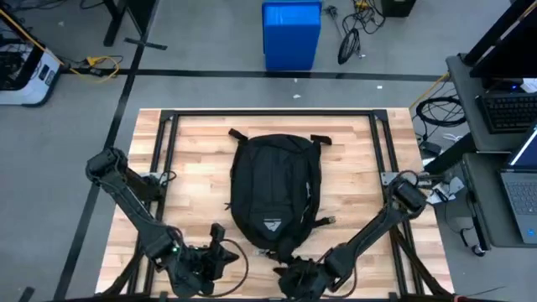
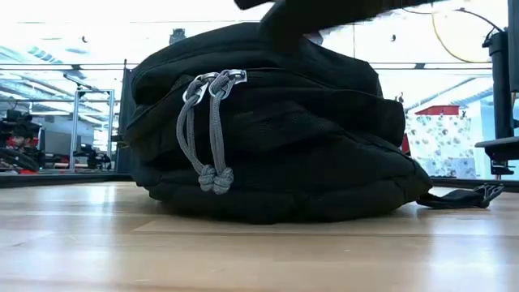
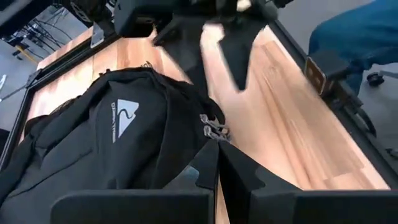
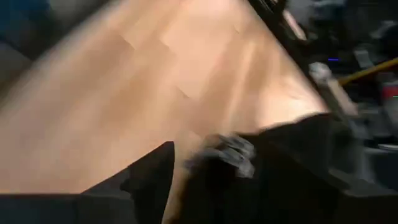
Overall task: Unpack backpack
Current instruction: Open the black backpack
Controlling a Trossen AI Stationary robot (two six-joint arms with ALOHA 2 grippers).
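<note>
The black backpack (image 1: 273, 189) lies flat in the middle of the wooden table, its white triangular logo (image 3: 124, 115) facing up. Two grey zipper cords (image 2: 207, 122) hang down its near end. My left gripper (image 3: 217, 165) is shut, low over the table left of the backpack's near end, and points at the zipper pulls (image 3: 214, 127). My right gripper (image 3: 211, 56) is open, just above the backpack's near end (image 2: 308, 12). In the right wrist view the picture is blurred, with the zipper pulls (image 4: 227, 152) between the fingers. My right gripper stands over the backpack's near end by the zipper pulls, fingers slanting down. I cannot tell whether it touches the fabric, because the dark fingers merge with the black backpack in the low view.
A black metal frame (image 1: 164, 126) runs around the table top. A strap with a buckle (image 2: 466, 196) trails from the backpack onto the wood. A blue bin (image 1: 291, 33) stands on the floor beyond the far edge. Bare wood lies on either side of the backpack.
</note>
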